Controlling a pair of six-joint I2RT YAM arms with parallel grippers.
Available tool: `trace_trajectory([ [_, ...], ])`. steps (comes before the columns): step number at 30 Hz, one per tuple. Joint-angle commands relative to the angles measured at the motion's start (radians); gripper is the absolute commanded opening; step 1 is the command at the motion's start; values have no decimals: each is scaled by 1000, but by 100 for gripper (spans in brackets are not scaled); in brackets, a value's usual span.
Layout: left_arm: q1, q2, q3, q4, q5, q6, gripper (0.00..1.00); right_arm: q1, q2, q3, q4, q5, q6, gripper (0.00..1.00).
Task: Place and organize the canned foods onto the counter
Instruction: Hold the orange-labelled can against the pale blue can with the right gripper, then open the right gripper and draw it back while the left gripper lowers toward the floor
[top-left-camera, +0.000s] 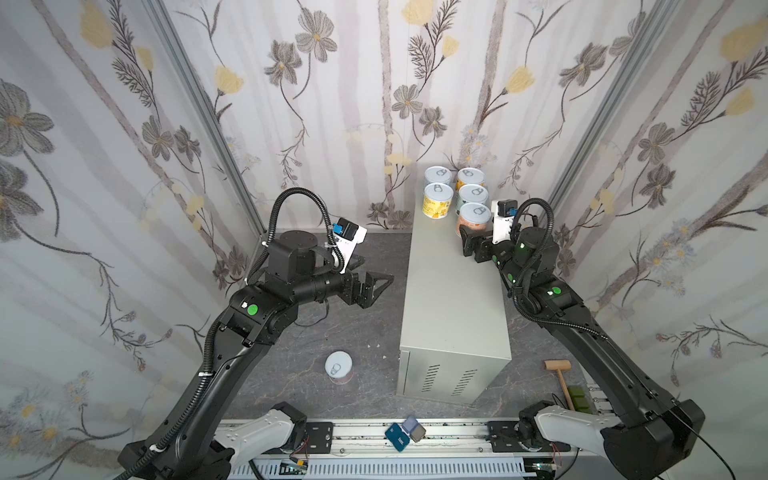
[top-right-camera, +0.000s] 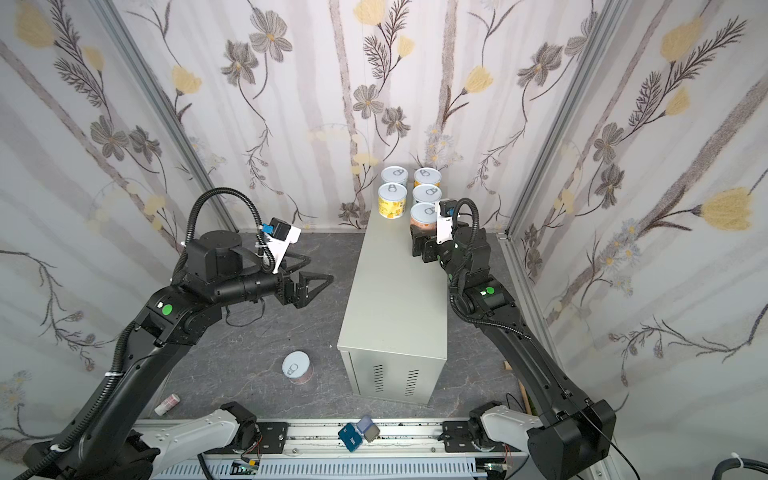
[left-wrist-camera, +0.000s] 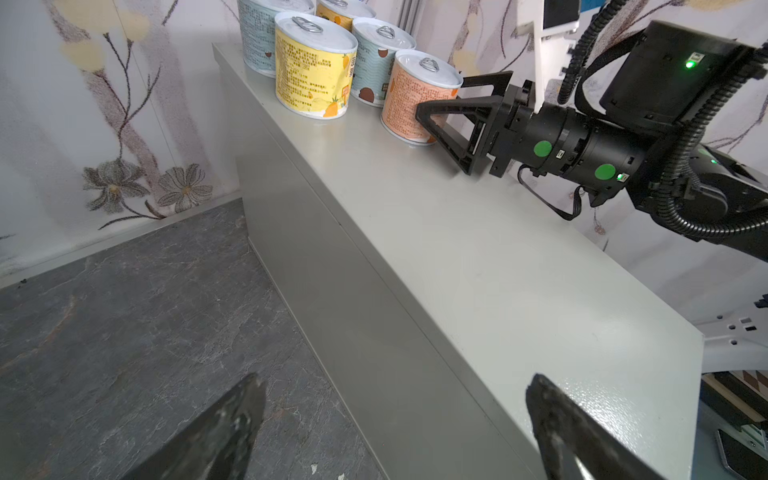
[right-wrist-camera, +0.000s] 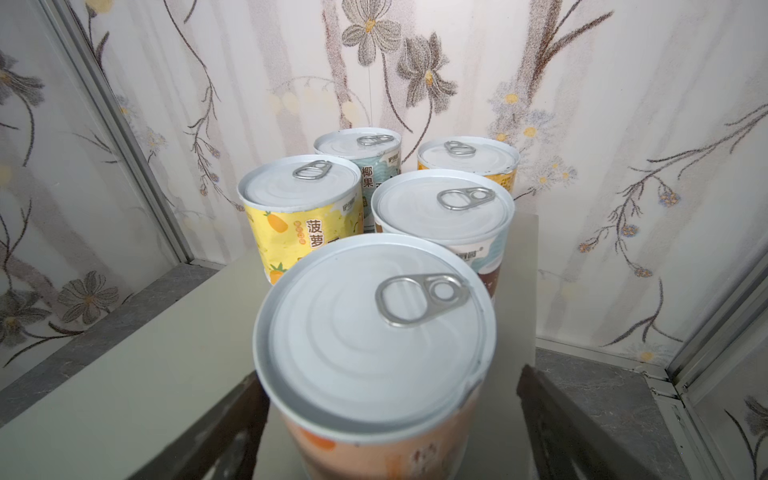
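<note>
Fingers (top-left-camera: 465, 245) of the right gripper (top-left-camera: 478, 235) straddle the salmon can (top-left-camera: 475, 214) on the counter (top-left-camera: 449, 299) in a top view. Left wrist view: fingers (left-wrist-camera: 232, 419) of the left gripper (left-wrist-camera: 395, 386) spread, empty. Right wrist view: gap beside the can, so released. Stiff, slick, likely weighty; grasp mid-wall.

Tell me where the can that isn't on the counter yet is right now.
In both top views the pink can stands upright on the dark floor, left of the counter, by its vented near end.
</note>
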Motion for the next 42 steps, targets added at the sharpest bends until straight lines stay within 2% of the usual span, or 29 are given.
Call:
trace_trajectory([
  [1,1,-5,5,11,7,4,100,5,17,19,56,26,16,95],
  [10,2,-14,3,8,2,6,100,11,44,35,72,43,27,93],
  [23,2,-20,1,5,1,7,100,12,42,26,84,63,30,83],
  [42,1,-16,1,10,4,6,100,11,33,21,82,52,18,81],
])
